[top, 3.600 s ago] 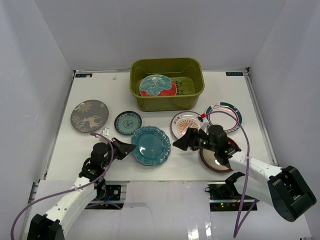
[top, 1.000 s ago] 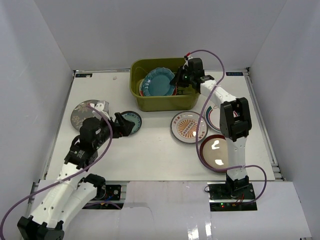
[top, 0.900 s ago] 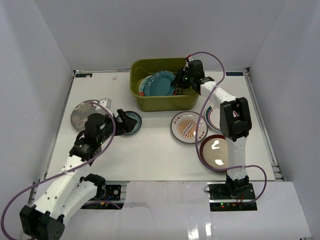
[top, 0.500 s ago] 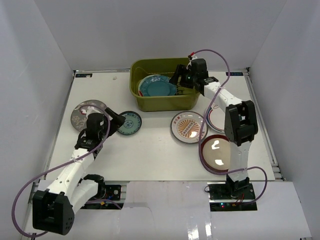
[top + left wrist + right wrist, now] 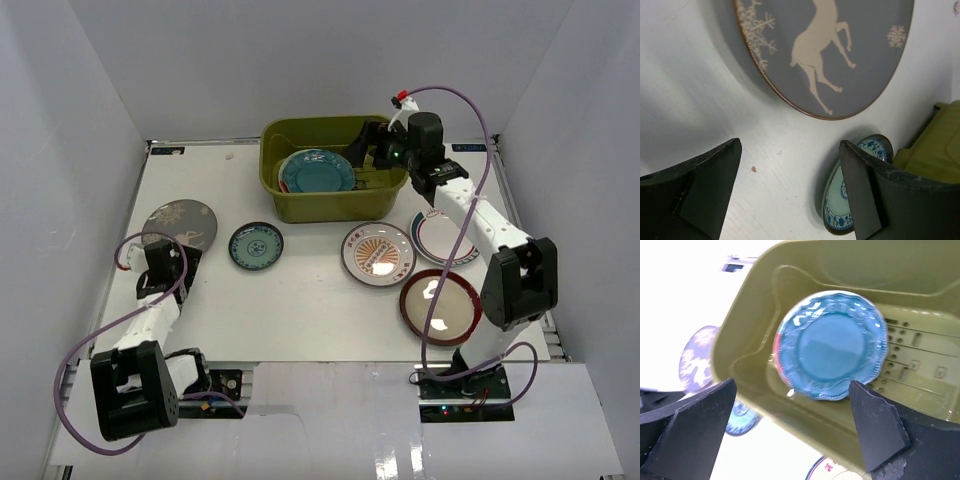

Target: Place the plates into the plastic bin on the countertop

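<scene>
We count one green bin (image 5: 330, 205), seven plates (image 5: 440, 306) and two end effectors.
Grey-white walls (image 5: 80, 120) stand round the white table (image 5: 300, 310). The bin sits at its back, with the wavy teal plate (image 5: 318, 171) on a red plate (image 5: 776, 345) inside. Five lie on the table: dark plate (image 5: 440, 306), deer plate (image 5: 180, 223), orange plate (image 5: 378, 253), green-rimmed plate (image 5: 447, 237), small teal plate (image 5: 256, 245). The left end effector (image 5: 790, 145) and right end effector (image 5: 792, 385) are spread wide, holding nothing.

- Left arm (image 5: 148, 318): white rounded links joined by black joint housings.
- Right arm (image 5: 472, 218): the same make, with white links between boxy black joints.
- Cable (image 5: 452, 90): purple, and one loops loosely along each arm. The right one has a red tip (image 5: 403, 97) at its upper end.
- Jaws: matte black, with flat wedge-shaped fingers (image 5: 700, 190) and plain faces.
- Bases (image 5: 447, 383): black and boxy.
</scene>
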### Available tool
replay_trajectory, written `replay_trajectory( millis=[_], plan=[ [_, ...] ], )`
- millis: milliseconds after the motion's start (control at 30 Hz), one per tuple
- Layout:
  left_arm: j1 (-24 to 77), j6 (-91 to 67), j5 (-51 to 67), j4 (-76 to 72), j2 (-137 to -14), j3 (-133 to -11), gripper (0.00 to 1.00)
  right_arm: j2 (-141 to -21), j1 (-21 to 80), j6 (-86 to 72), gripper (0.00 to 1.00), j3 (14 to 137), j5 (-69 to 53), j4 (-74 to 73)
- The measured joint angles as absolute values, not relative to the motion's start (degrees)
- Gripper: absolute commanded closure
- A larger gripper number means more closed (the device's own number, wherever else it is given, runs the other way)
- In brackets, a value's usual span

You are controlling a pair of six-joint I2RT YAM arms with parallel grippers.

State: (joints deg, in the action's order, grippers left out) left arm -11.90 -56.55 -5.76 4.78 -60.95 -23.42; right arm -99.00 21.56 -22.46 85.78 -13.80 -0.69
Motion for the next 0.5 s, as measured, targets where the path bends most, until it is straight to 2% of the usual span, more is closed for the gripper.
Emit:
replay_trajectory(
  millis=[233,367,500],
  plan=[
    [-12.6,-62.8,-7.4,-2.0,-67.2,-21.3,0.21,-87.5,21.6,-24.0,0.12,73.0,-22.3,7.7],
    [-12.8,-65.6,-8.2,-8.1,-72.2,-21.8,0.28,-82.7,22.0,-28.3,0.13,65.2,-28.2,14.6],
    [-13.2,-67.7,-8.4,-12.1,-76.5,-22.7,0.44,-78.5,23.3,-30.9,0.13,56.8,-31.3,19.1]
  ],
)
